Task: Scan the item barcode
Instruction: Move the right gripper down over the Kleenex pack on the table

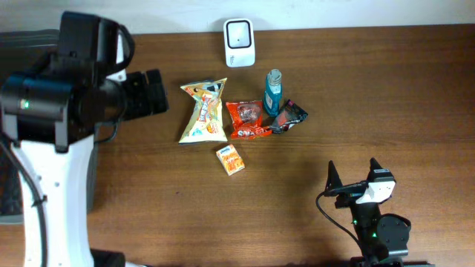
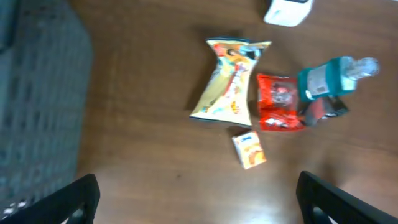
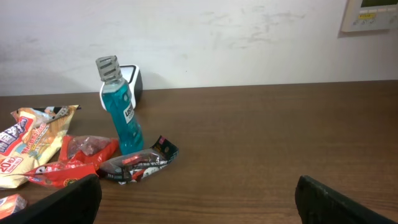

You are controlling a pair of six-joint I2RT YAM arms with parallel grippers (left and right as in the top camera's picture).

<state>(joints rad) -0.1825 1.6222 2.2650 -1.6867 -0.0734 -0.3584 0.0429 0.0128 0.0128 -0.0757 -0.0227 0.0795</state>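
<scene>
Yellow bag (image 1: 202,113) lies just right of left end effector (image 1: 157,93), long axis near-far; right end effector (image 1: 352,170) well apart; both spread, empty

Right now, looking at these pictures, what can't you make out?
- Barcodes: none shows in any view; print on the chip bag, red packet and small orange box is too small or blurred.
- White device: cut off by the top edge in the left wrist view, half hidden behind the blue bottle in the right wrist view.
- Dark wrapper: partly covered by the bottle in the left wrist view.
</scene>
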